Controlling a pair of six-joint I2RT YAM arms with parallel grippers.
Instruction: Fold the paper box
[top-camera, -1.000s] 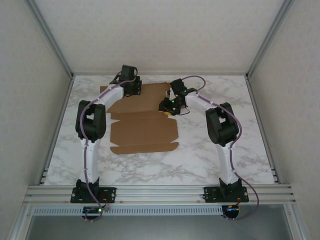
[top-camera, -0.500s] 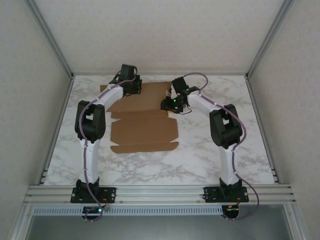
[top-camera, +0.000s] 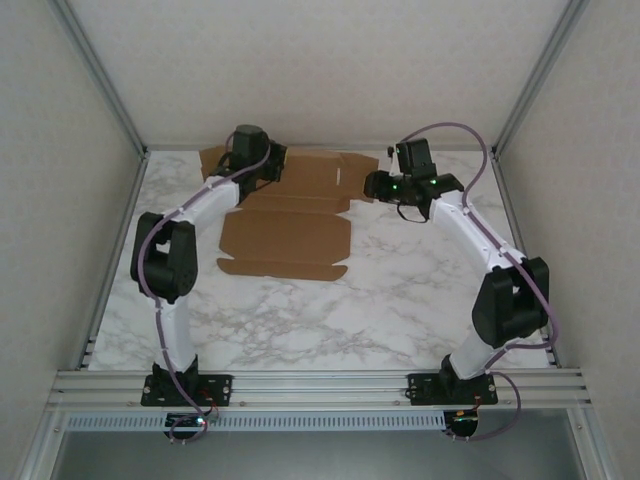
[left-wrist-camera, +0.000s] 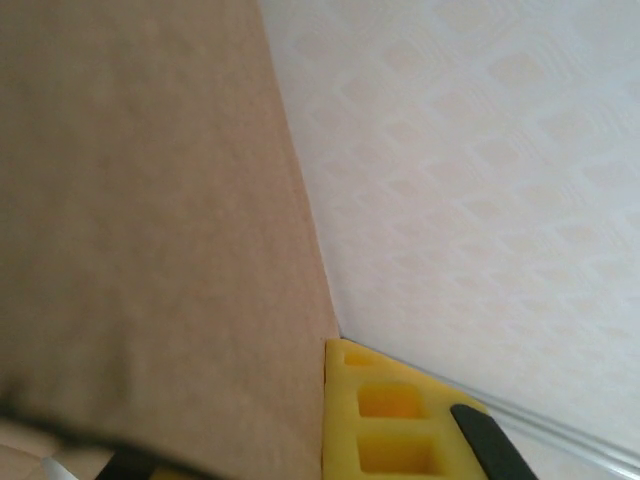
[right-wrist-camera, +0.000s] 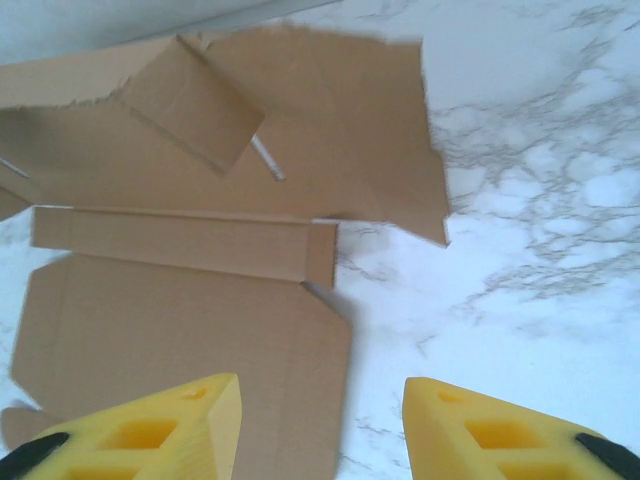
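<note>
In the top view, the paper box (top-camera: 285, 235) lies opened out on the marble surface (top-camera: 420, 290), toward the far left. Your left claw (top-camera: 258, 165) is on its far panel. Your right claw (top-camera: 380, 186) hangs just beside its right edge.

In the left wrist view, a brown panel runs along one yellow finger (left-wrist-camera: 390, 420). The other finger is hidden, but this claw grips the panel.

In the right wrist view, the right claw (right-wrist-camera: 318, 420) is partly open and empty, with the box ahead of it.

I judge that folding the far panel is the step in hand. The next move calls for the right claw to grip the far panel's right end.
</note>
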